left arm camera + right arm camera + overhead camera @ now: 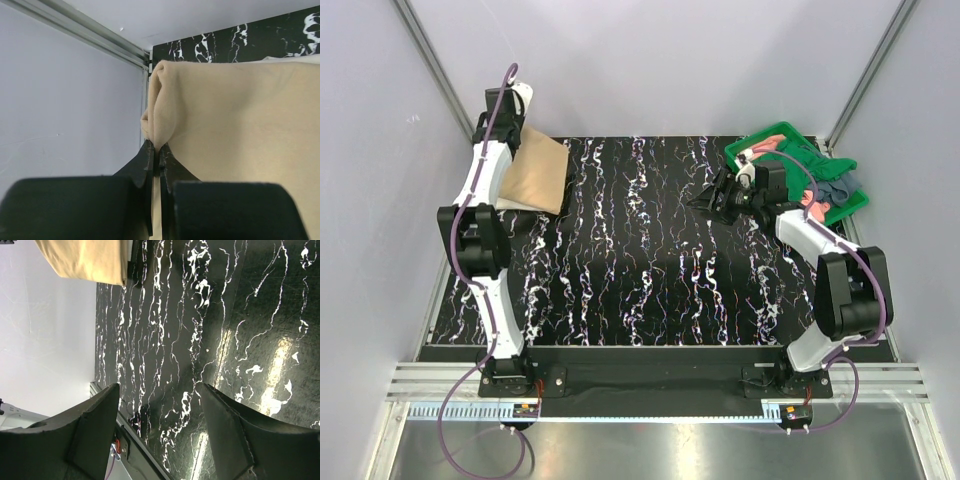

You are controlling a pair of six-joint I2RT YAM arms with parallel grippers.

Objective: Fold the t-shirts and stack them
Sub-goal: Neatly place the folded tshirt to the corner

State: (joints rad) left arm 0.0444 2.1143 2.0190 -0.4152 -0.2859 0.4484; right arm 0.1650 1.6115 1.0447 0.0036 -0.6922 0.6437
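A folded tan t-shirt lies at the table's far left corner, over a cream-white one whose edge shows beneath. My left gripper is shut on the tan shirt's far left edge; in the left wrist view its tips pinch a fold of the tan cloth. My right gripper is open and empty above the black marbled table, left of the green tray. The tray holds dark green, salmon-pink and grey-blue shirts in a heap. The right wrist view shows the tan shirt far off.
The black marbled table top spreads between the arms. Grey walls stand on the left, back and right. The green tray sits at the far right corner, partly over the table's edge.
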